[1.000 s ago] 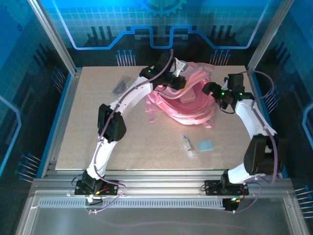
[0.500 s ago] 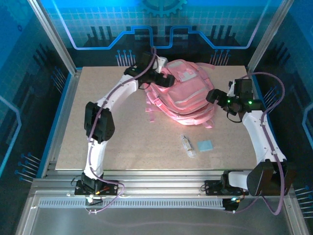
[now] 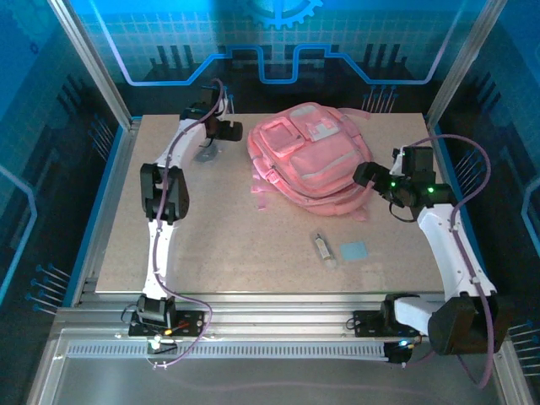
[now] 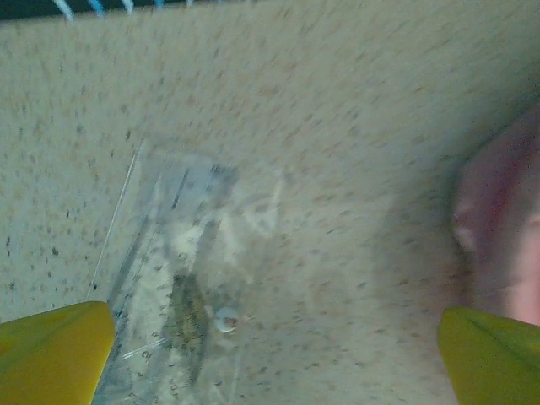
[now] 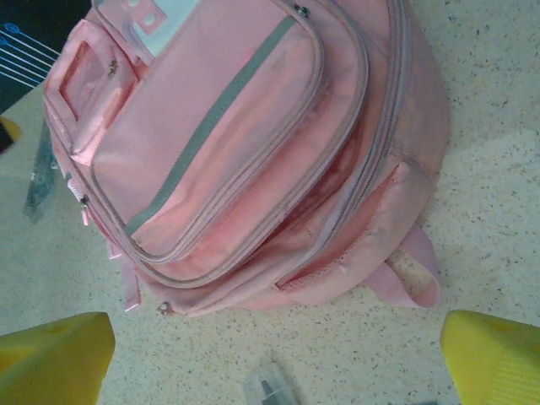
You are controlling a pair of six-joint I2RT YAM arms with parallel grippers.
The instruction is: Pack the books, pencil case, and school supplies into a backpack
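My left gripper (image 4: 274, 354) spread wide and empty over the grey translucent item (image 4: 173, 295), my right gripper (image 5: 274, 354) wide open and empty beside the pink backpack (image 3: 312, 160), whitish tube (image 3: 321, 247) and blue pad (image 3: 353, 251) on the table (image 3: 211, 245) near it

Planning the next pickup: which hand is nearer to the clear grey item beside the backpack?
Left. The left hand is open just above the clear grey item. The right hand sits on the far side of the backpack from it.

Speckled table (image 3: 211, 236) carries the pink backpack (image 3: 312, 164) — nearer, a whitish tube (image 3: 321, 247) beside a light-blue pad (image 3: 353, 251) — far-left, a translucent item (image 4: 169, 278).
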